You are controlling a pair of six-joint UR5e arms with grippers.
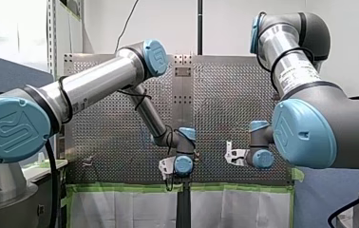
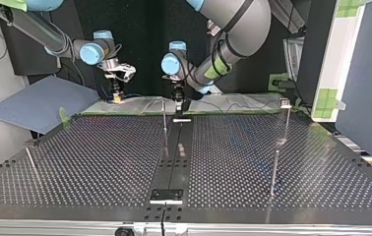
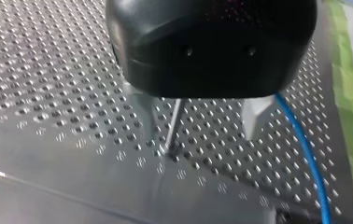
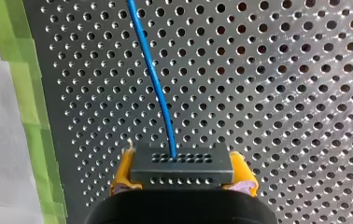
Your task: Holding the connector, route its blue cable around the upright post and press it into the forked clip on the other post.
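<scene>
In the right wrist view my right gripper [image 4: 181, 181] is shut on the dark grey connector [image 4: 181, 164], squeezed between its yellow pads [image 4: 122, 177]. The blue cable [image 4: 158, 88] leaves the connector and runs ahead over the perforated table. My left gripper [image 3: 202, 137] hangs low over the table with its metal fingers [image 3: 256, 116] apart and a thin upright post [image 3: 172, 123] between them. The blue cable [image 3: 305, 149] passes just outside one finger. In the top view my left gripper [image 2: 179, 104] stands beside that post [image 2: 164, 120], and the forked clip [image 2: 285, 102] tops a post at the right.
A further plain post [image 2: 274, 172] stands nearer the camera at the top view's right, and a leaning one [image 2: 31, 164] at its left. Green tape [image 4: 30, 116] lines the table's edge by the grippers. A blue-grey sheet [image 2: 36, 105] lies beyond the table's far left corner.
</scene>
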